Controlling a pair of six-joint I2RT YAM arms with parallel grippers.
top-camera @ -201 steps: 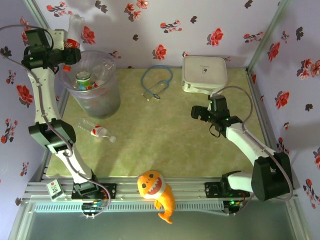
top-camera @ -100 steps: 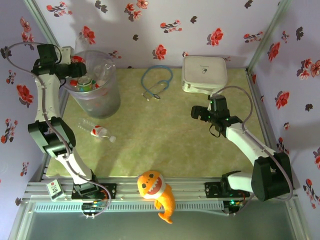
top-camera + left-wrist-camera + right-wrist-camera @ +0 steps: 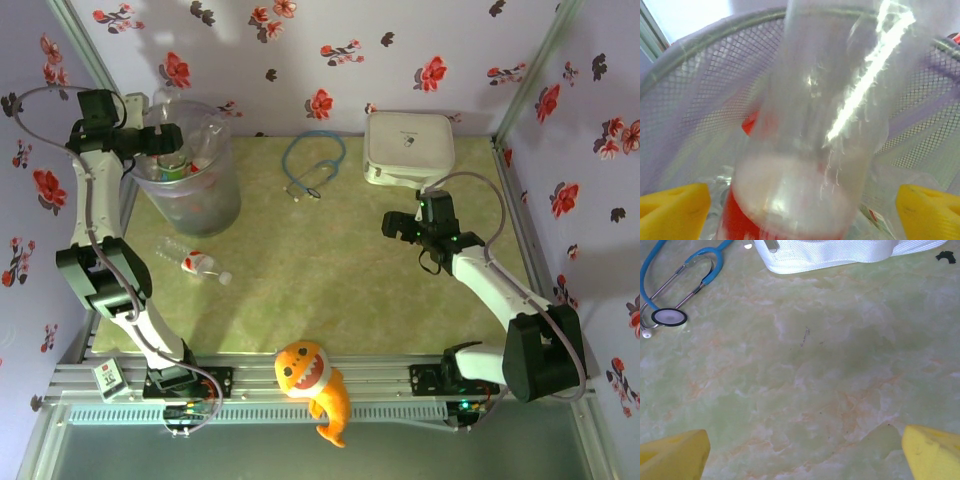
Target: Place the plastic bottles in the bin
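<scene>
Plastic bottles (image 3: 190, 165) already lie piled inside the bin (image 3: 215, 205), directly under the left gripper (image 3: 165, 140), which hangs over the rim on the bin's left side. In the left wrist view one clear bottle (image 3: 810, 150), with a red label at its lower end, stands between the yellow fingers (image 3: 670, 207). The jaws are spread wide and a gap shows on each side of the bottle, so nothing clamps it. The bottle is blurred and the bin's wall rises behind it. Judgement: it is loose and dropping into the pile, and the hand sits above the opening so that a freed bottle cannot miss. One stray bottle (image 3: 195, 263), red-labelled, lies on its side on the table (image 3: 320, 270), below and nearer the arm bases than the left gripper, just beside the bin's foot and apart from it. Judgement: this one is left to collect. Further right, the right gripper (image 3: 395, 226) hovers low over bare table, pads apart with nothing between them. A blue stethoscope (image 3: 669, 317) lies ahead and to the left of its fingers, and a white case (image 3: 408, 145) lies straight ahead. Judgement: the right arm is idle, parked away from the bin so the left arm has room.
</scene>
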